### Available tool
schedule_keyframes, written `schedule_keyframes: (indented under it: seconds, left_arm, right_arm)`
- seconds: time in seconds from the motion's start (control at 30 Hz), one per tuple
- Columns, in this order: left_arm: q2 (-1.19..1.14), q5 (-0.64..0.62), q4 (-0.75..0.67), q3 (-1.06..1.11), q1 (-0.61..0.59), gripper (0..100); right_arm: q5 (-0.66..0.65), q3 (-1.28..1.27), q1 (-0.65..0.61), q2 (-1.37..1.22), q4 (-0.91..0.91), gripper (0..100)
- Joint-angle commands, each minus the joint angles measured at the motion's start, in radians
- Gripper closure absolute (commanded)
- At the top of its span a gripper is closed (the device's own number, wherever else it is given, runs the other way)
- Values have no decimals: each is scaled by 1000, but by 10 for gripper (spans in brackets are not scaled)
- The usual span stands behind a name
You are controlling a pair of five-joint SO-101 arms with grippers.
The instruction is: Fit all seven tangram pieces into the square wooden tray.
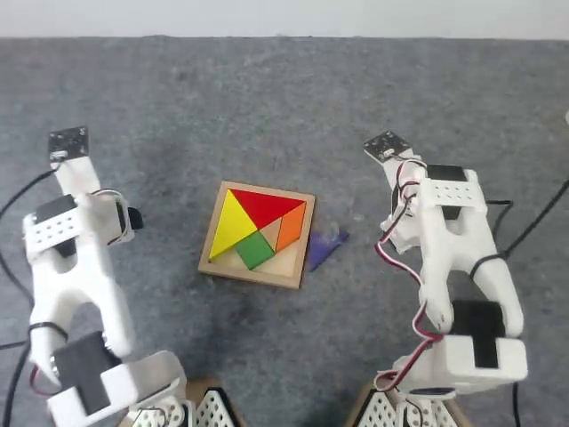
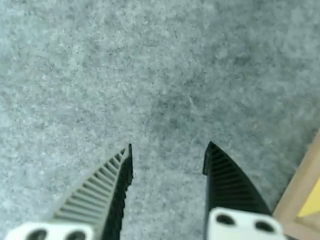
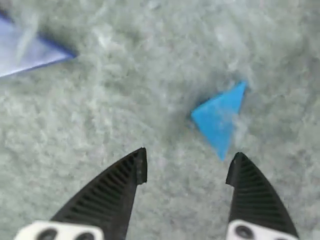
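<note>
The left gripper (image 2: 169,155) hangs with its jaws spread apart and nothing between them, only grey carpet (image 2: 150,75) beneath; a corner of the wooden tray (image 2: 297,197) shows close beside one finger. The right gripper (image 3: 190,160) is likewise released, gripping nothing, and a small blue triangle (image 3: 220,117) lies flat on the carpet just beyond its fingertips (nearer one tip than the other). Farther off from those jaws lies the pale purple piece (image 3: 25,50).

In the high view the tray (image 1: 253,277) sits at the centre of the frame, between the two arms. Inside it lie a yellow triangle (image 1: 229,227), a red triangle (image 1: 267,206), a green square (image 1: 255,251) and an orange piece (image 1: 290,229), with bare wood showing at its lower right corner. The purple piece (image 1: 322,249) rests on the carpet just beside the tray's right edge.
</note>
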State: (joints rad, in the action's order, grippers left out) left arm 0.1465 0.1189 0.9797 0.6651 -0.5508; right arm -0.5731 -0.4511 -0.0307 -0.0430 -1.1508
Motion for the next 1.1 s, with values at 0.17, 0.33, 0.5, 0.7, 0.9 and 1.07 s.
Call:
schedule_keyframes:
  seconds: [0.17,0.33,0.5,0.7,0.9,1.07]
  left_arm:
    - [46,3,-12,-2,5,772]
    - [46,3,-12,-2,5,772]
    - [48,3,-12,-2,5,772]
    - [48,3,-12,-2,5,772]
    - [48,3,-12,-2,5,772]
    - [48,3,-12,-2,5,772]
  right_arm:
    - [-14,9,28,-45,79,744]
    - [17,20,38,-71,91,745]
    - [106,81,39,-137,85,745]
    - [155,152,33,-174,90,745]
    - [155,199,33,-174,91,745]
    - [152,199,31,-176,93,745]
